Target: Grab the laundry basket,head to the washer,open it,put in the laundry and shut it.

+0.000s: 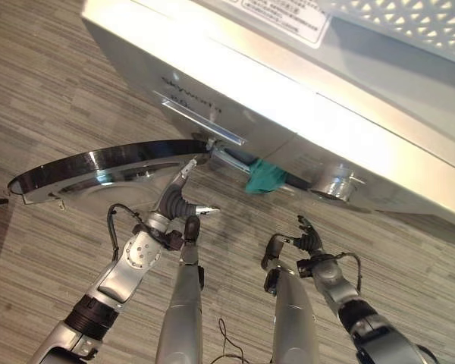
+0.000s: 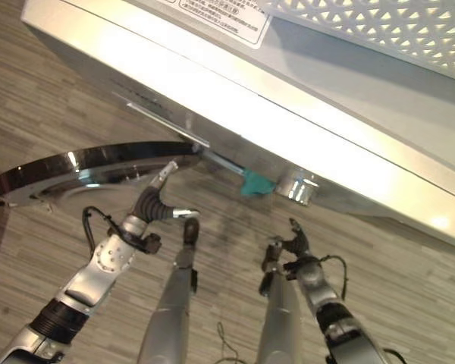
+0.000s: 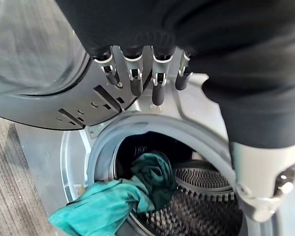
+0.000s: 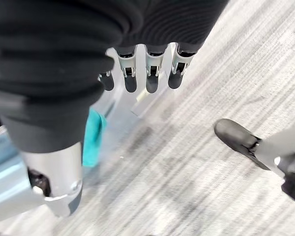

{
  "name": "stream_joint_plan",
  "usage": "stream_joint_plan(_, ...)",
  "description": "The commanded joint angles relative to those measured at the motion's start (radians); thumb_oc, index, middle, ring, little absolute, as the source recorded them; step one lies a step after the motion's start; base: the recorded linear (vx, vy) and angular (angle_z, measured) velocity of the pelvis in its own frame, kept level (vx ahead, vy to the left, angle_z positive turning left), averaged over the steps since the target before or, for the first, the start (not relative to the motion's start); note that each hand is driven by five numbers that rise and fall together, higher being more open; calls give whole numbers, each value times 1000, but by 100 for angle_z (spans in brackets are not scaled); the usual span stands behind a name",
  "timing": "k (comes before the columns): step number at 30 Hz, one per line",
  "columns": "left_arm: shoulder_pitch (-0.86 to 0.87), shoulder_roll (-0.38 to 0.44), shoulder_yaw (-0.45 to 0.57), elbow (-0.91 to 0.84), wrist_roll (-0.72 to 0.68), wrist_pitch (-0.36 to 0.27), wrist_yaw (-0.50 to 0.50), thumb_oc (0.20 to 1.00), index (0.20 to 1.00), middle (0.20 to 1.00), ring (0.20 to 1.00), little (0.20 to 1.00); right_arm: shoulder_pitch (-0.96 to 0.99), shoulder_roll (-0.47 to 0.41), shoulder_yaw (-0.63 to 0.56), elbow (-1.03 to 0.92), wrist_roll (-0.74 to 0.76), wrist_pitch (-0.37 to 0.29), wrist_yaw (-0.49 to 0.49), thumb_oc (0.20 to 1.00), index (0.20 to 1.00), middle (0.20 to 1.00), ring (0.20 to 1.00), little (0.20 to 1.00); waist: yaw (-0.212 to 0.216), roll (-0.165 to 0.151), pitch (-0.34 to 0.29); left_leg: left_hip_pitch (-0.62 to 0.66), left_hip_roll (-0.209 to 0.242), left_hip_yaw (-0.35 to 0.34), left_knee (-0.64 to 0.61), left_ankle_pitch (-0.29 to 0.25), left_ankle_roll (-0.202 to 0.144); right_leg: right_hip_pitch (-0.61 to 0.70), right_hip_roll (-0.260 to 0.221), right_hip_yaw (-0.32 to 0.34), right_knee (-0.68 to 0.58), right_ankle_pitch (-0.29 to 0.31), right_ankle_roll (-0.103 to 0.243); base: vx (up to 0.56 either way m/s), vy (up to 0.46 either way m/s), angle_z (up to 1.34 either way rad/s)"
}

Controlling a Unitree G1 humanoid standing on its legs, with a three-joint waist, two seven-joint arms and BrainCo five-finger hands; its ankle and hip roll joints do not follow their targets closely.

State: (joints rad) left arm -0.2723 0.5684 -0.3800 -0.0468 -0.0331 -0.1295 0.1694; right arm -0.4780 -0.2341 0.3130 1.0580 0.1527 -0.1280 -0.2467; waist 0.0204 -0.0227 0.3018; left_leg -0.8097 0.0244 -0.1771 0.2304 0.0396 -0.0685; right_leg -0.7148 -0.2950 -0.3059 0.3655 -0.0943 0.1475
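Note:
The silver washer (image 1: 288,98) stands in front of me with its round glass door (image 1: 98,171) swung wide to my left. A teal cloth (image 1: 264,178) hangs half out of the door opening, and the left wrist view shows the cloth (image 3: 118,201) draped over the grey seal into the perforated drum (image 3: 201,206). My left hand (image 1: 174,201) is open, with straight fingers (image 3: 159,88) reaching to the door's inner rim near the hinge side. Lower down, my right hand (image 1: 309,241) hangs open over the floor in front of the washer, holding nothing.
A white lattice laundry basket (image 1: 409,23) sits on top of the washer at the upper right. A chrome dial (image 1: 335,184) juts from the washer's front, right of the opening. Striped grey floor (image 1: 53,91) lies to the left of the machine.

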Motion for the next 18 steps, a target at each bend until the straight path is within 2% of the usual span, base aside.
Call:
stream_joint_plan(1,8,32,7,-118,-111,-50,-22,1000,1000,1000,1000,1000,-79,18,-48,98,55,36,-64,1000,1000,1000,1000,1000,78,17,-2,-17,-78,-17,-45,-104,70,108,-2,-29,-84,-9,-6,27,-27,23)
stream_joint_plan(6,22,34,5,-141,-197,-52,-38,1000,1000,1000,1000,1000,-181,9,-112,204,115,52,-89,1000,1000,1000,1000,1000,122,37,-13,-45,-98,-31,-50,-97,67,108,-4,-52,-98,-19,-6,28,-19,33)
stream_joint_plan(10,17,34,-8,-159,-244,-59,-31,1000,1000,1000,1000,1000,-287,-41,-199,274,217,57,-142,1000,1000,1000,1000,1000,169,56,-23,-68,-118,-47,-59,-92,62,120,-3,-74,-134,-21,-3,32,-5,17)
stream_joint_plan(13,12,34,-12,-160,-257,-60,-35,1000,1000,1000,1000,1000,-305,-52,-223,282,250,54,-147,1000,1000,1000,1000,1000,175,59,-23,-72,-121,-50,-60,-91,63,121,-2,-76,-137,-22,-3,17,-12,10)
stream_joint_plan(14,11,35,-18,-167,-274,-57,-42,1000,1000,1000,1000,1000,-326,-76,-267,311,311,55,-157,1000,1000,1000,1000,1000,185,64,-23,-82,-130,-54,-60,-90,61,122,-2,-80,-145,-25,-3,24,-12,22)
stream_joint_plan(18,13,37,-12,-172,-304,-64,-52,1000,1000,1000,1000,1000,-345,-130,-306,342,417,50,-143,1000,1000,1000,1000,1000,202,69,-19,-94,-139,-54,-62,-91,60,122,0,-81,-159,-25,-5,29,3,11)
